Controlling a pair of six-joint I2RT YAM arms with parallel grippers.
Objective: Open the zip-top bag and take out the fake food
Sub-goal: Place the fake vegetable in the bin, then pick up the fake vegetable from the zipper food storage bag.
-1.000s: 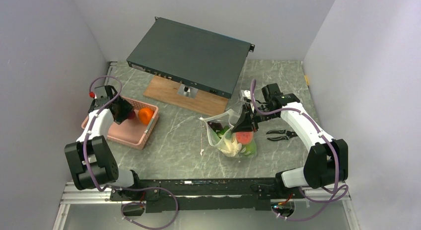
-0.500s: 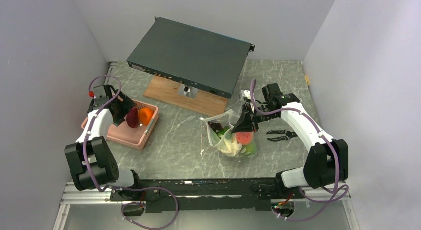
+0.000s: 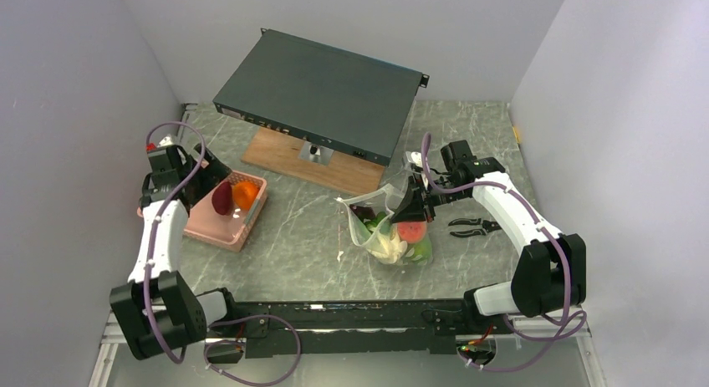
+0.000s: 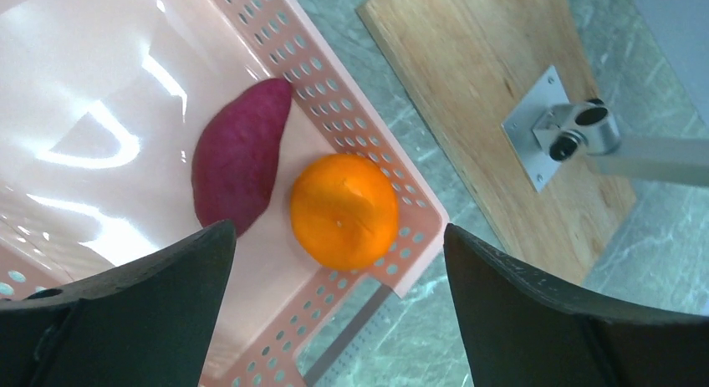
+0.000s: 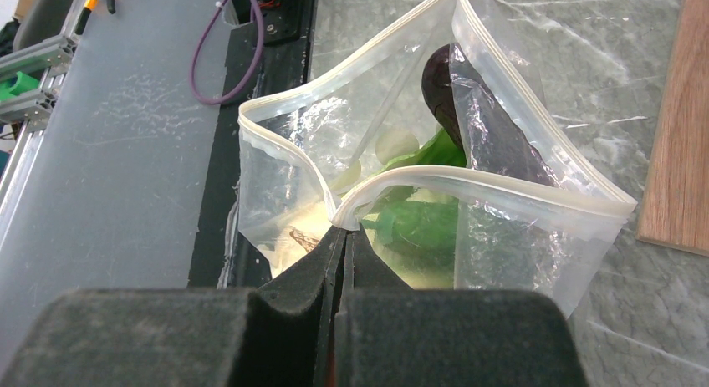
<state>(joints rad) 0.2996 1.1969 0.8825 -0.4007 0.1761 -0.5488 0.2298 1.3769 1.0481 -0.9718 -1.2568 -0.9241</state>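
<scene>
Over the basket (image 4: pixel 336 99), our left gripper (image 4: pixel 334 236) hangs released; the right gripper (image 5: pixel 343 230) pinches the zip-top bag (image 5: pixel 518 245).
If that rim slips, fake food (image 5: pixel 422 224) may spill.

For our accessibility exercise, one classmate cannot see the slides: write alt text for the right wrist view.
The right gripper, shut, pinches the near rim of the open zip-top bag, which rests on a grey marbled table. Inside the bag, a dark purple piece and green pieces of fake food show through the clear plastic.
</scene>
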